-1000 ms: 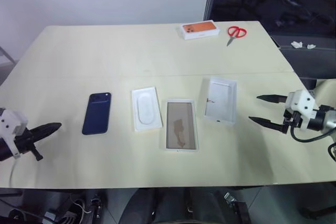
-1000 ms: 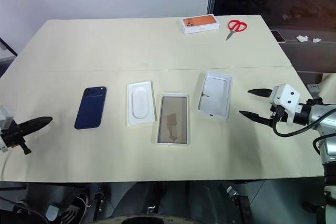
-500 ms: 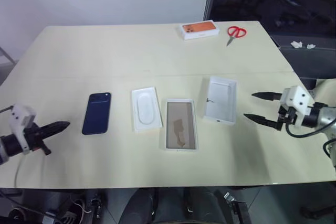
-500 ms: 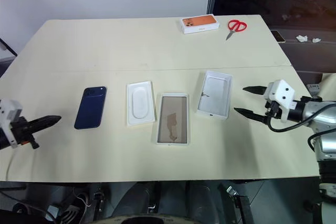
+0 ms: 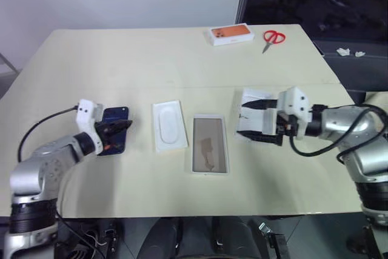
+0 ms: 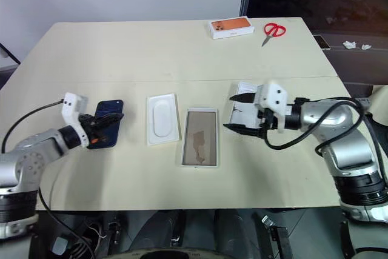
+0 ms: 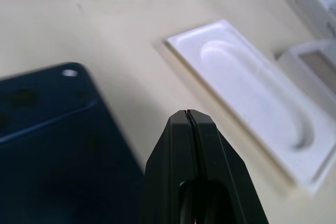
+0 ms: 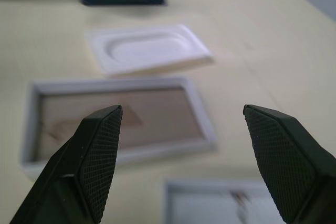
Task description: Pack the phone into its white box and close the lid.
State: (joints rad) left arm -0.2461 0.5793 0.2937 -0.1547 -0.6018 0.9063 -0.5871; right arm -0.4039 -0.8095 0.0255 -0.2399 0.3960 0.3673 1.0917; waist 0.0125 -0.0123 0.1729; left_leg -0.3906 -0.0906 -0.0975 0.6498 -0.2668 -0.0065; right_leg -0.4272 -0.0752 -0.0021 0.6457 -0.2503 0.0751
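The dark blue phone (image 5: 113,139) lies flat on the left of the table. My left gripper (image 5: 125,125) is shut, and its tip hovers at the phone's upper right corner; in the left wrist view its closed fingers (image 7: 187,145) sit beside the phone (image 7: 52,145). The white box (image 5: 209,144), with its tan floor, lies empty at the centre. The lid (image 5: 257,119) lies inside up to the right of it. My right gripper (image 5: 242,121) is open over the lid, one finger on each side. In the right wrist view, between the fingertips (image 8: 105,129), I see the white box (image 8: 115,116).
A white insert (image 5: 168,125) with an oblong recess lies between the phone and the white box. An orange-topped box (image 5: 231,33) and red scissors (image 5: 273,37) sit at the table's far right edge.
Both arms have swung inward from the table's sides. The left gripper, still shut, has reached the phone. The right gripper, still open, has come over the lid.
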